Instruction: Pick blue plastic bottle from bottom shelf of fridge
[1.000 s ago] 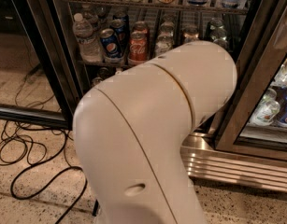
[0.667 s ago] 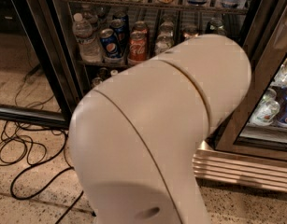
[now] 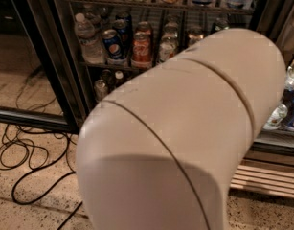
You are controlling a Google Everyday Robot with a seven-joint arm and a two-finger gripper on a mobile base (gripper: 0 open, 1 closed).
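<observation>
Approach step: my arm (image 3: 185,128) blocks the fridge (image 3: 53,51); pincer hidden behind it, state untellable. Next, reach bottom shelf (image 3: 109,86), ten o'clock.

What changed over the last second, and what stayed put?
The white arm shell swung right and slightly up, covering more of the fridge. The gripper is out of view; no grasp seen. Cans, water bottle and floor cables stayed put.

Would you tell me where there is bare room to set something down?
Bare floor lies right of the arm, below the ribbed base. Cables clutter the left floor; the can rack is packed. The arm hides the gripper.
</observation>
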